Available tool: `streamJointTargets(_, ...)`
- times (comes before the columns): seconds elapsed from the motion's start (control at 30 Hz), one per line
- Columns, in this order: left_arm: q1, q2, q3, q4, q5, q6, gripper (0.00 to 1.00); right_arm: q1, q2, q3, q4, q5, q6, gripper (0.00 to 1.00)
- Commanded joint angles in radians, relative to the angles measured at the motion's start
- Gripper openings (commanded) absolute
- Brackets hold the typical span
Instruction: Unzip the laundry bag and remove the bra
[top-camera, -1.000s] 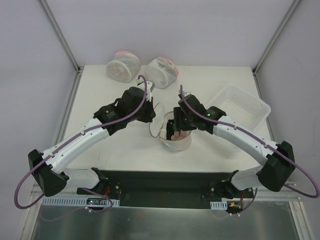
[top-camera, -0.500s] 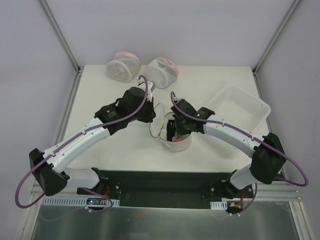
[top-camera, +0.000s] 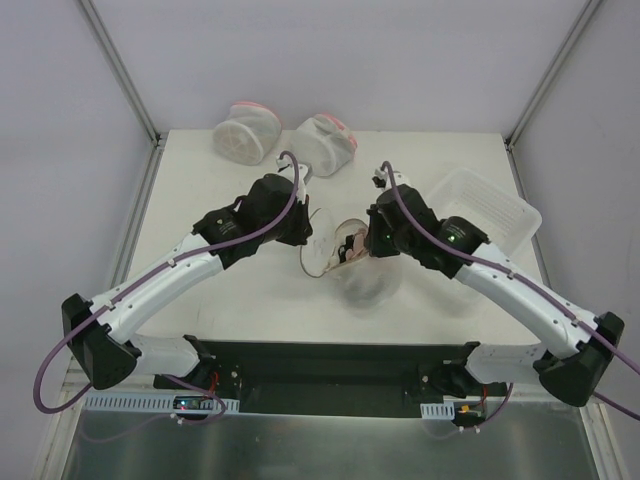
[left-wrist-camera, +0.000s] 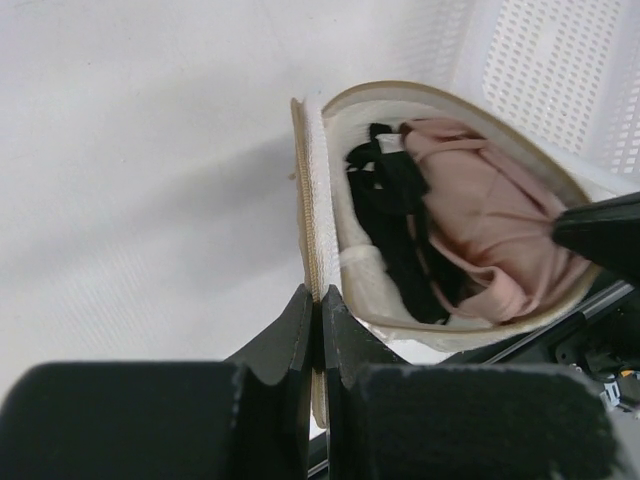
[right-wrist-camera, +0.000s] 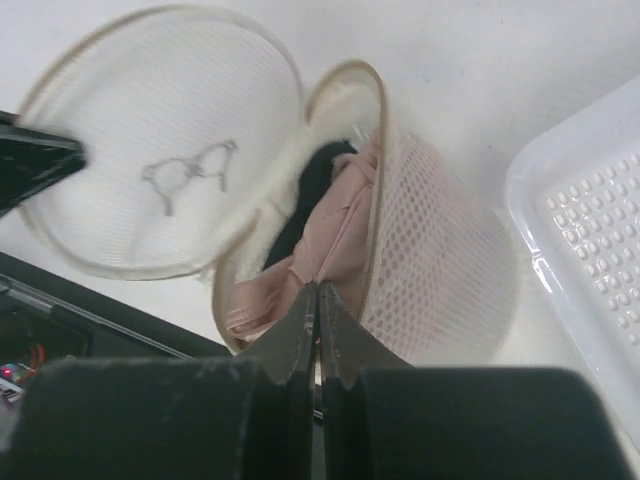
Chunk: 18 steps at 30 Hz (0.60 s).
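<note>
The bag lies on its side near the middle of the table, between the 2 arms, unzipped, its mouth facing the left arm. Its round lid stands swung open on the left of the mouth, and the right wrist view shows the small bra symbol on the lid's flat mesh face. The left gripper is pinched tight on the lid's tan rim; from its own camera the 2 fingers meet with only the rim's edge between them. The bra, pale pink with black straps, sits in the bag's mouth, partly bulging past the rim but with most of it inside. The right gripper reaches in from the right and is clamped on the pink fabric at the mouth, its fingers closed with no gap showing. In the left wrist view the bra fills the right half of the opening, the black straps bunched on its left. A white ribbed tray sits just right of the bag. 2 white pouches with pink trim rest at the far edge, well apart from the bag.
</note>
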Motion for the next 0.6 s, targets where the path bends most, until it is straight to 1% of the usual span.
streamJointTargets(0.0, 0.002, 0.012, 0.029, 0.000, -0.003, 0.018, 0.00, 0.007, -0.070, 0.051, 0.011, 0.002, -0.003, 0.01)
streamJointTargets(0.13, 0.002, 0.007, 0.031, 0.000, -0.003, 0.018, 0.00, 0.007, -0.070, 0.013, 0.029, 0.007, -0.001, 0.01)
streamJointTargets(0.3, 0.002, -0.005, 0.043, 0.000, -0.003, 0.020, 0.00, 0.007, 0.008, -0.009, 0.097, -0.053, 0.016, 0.01)
streamJointTargets(0.4, 0.002, -0.015, 0.055, 0.000, 0.003, 0.020, 0.00, 0.009, 0.079, 0.065, 0.109, -0.105, 0.020, 0.01)
streamJointTargets(0.47, 0.004, -0.021, 0.059, 0.000, 0.006, 0.017, 0.00, 0.021, 0.093, 0.109, 0.131, -0.126, 0.019, 0.02)
streamJointTargets(0.53, 0.002, -0.028, 0.060, 0.000, 0.006, 0.017, 0.00, 0.029, 0.073, 0.128, 0.187, -0.158, 0.023, 0.01)
streamJointTargets(0.57, 0.002, -0.033, 0.059, -0.002, 0.003, 0.018, 0.00, 0.030, 0.058, 0.119, 0.265, -0.194, 0.029, 0.01)
